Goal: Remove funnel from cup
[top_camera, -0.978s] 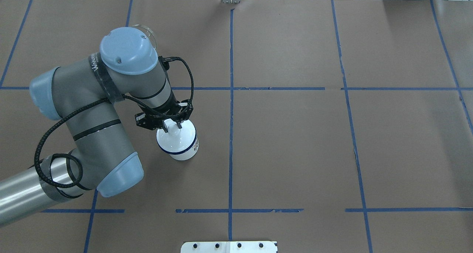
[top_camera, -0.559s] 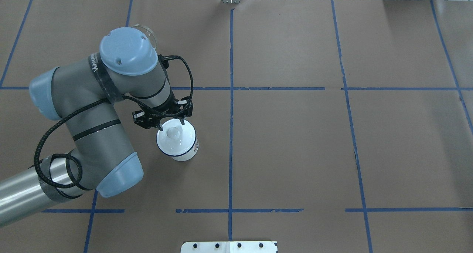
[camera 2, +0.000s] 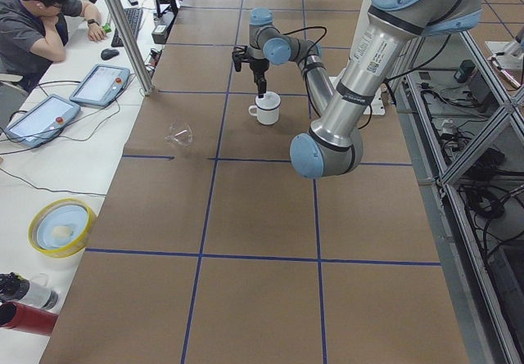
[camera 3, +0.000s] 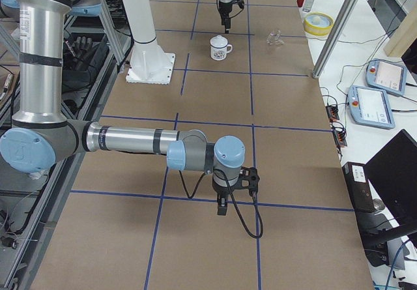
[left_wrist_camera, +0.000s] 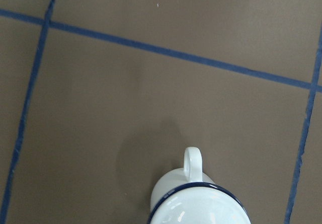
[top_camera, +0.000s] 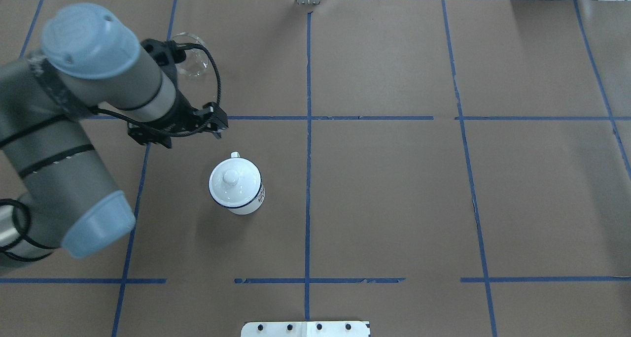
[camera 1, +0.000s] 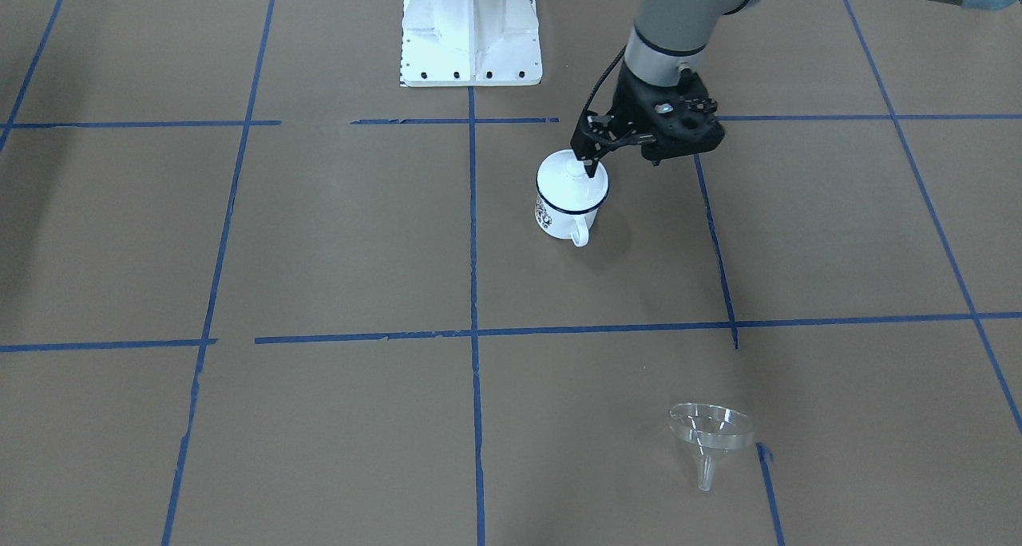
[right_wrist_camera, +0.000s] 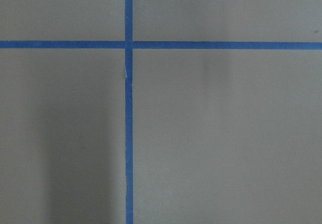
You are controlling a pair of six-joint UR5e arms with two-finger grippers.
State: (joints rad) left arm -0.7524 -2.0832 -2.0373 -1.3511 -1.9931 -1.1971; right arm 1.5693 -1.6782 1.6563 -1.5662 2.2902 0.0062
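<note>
On the bench, we see the funnel [camera 1: 713,428] out of the cup [camera 1: 568,199] and well apart from it; a lid [top_camera: 231,179] sits on the cup. L gripper [camera 1: 624,156] hangs near the cup, wide open, empty. R gripper [camera 3: 221,206]: wide open, empty.

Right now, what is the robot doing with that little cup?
The clear funnel is already out of the cup. It lies on its side on the table, far from the cup. The cup stands upright with a white knobbed lid on top. The left gripper hangs open above the table near the cup, holding nothing. The right gripper hangs far away over bare table.
</note>
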